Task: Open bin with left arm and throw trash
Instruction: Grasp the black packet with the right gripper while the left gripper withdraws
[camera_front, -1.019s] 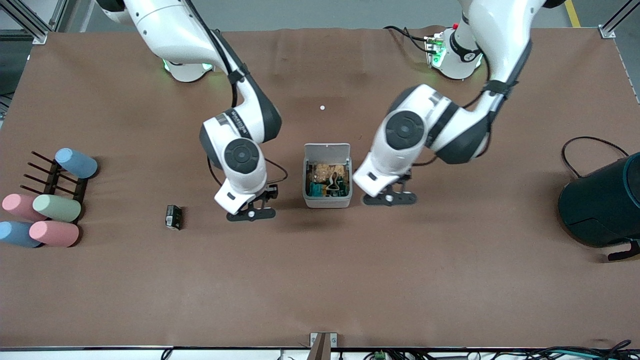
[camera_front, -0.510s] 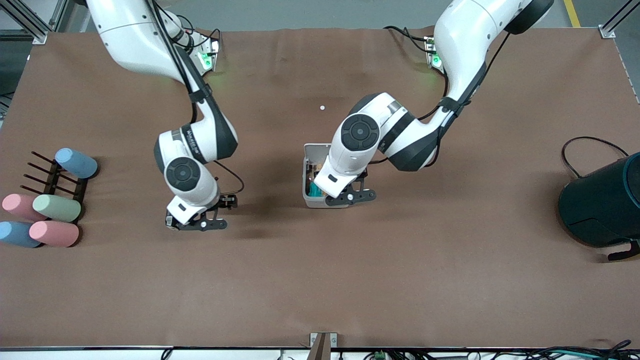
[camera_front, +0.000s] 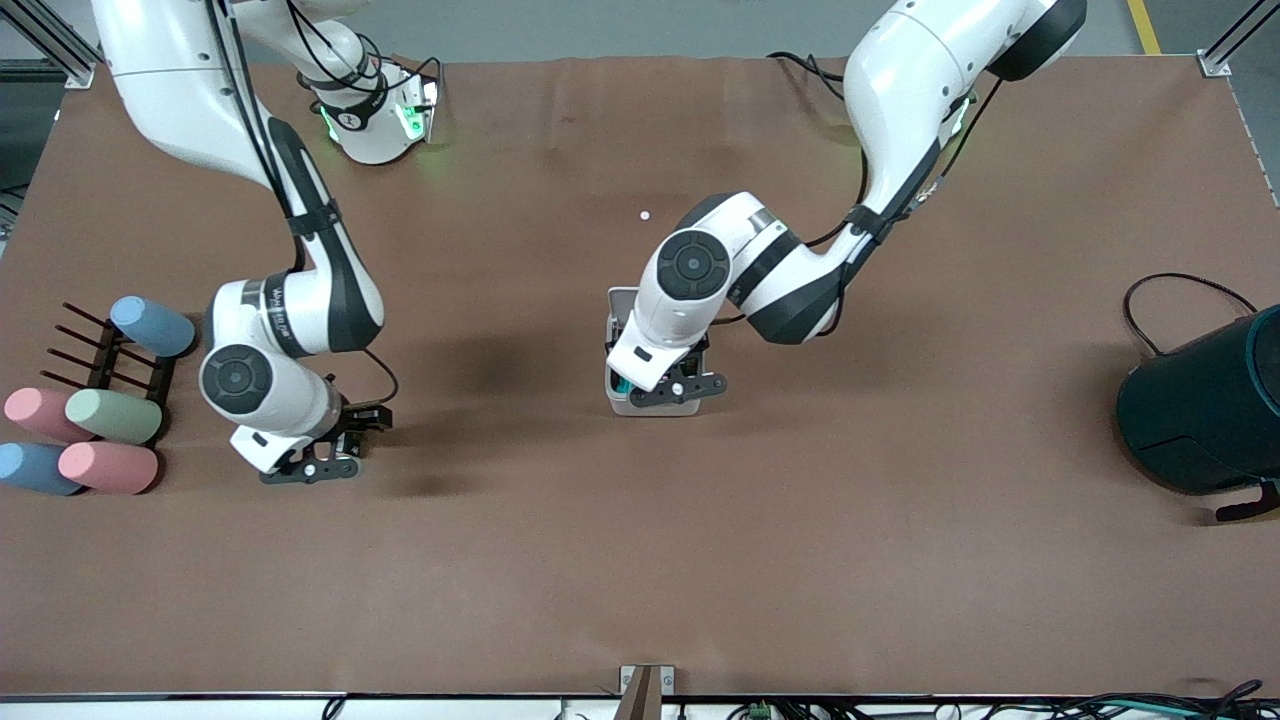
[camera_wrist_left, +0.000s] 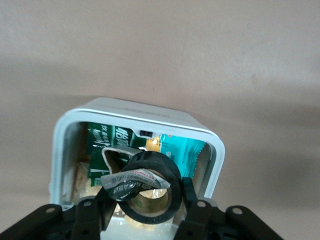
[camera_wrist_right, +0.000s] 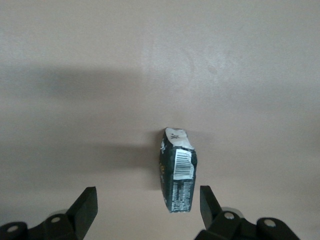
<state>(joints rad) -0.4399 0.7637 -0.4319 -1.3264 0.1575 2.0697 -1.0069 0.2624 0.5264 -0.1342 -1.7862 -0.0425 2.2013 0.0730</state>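
The white bin (camera_front: 626, 405) stands mid-table with its lid (camera_front: 620, 298) up. My left gripper (camera_front: 672, 388) hangs over the open bin (camera_wrist_left: 137, 111) and is opening over the dark round ring (camera_wrist_left: 172, 172), with a crumpled grey wrapper scrap (camera_wrist_left: 125, 180) against it. A curled whitish strip (camera_wrist_left: 116, 151) lies in the bin among green and teal wrappers. My right gripper (camera_front: 312, 468) is toward the right arm's end of the table and hides the black printed packet in the front view. In the right wrist view it is open (camera_wrist_right: 147, 207) just above the packet (camera_wrist_right: 177, 175), which lies on the mat.
Pastel cylinders (camera_front: 112, 415) and a black rack (camera_front: 100, 350) lie at the right arm's end. A large dark teal cylinder (camera_front: 1205, 405) with a cable (camera_front: 1180, 285) stands at the left arm's end. A small white speck (camera_front: 645, 215) lies farther from the front camera than the bin.
My right gripper has moved from beside the bin toward the right arm's end, to above the packet. My left gripper has moved from beside the bin to over its opening.
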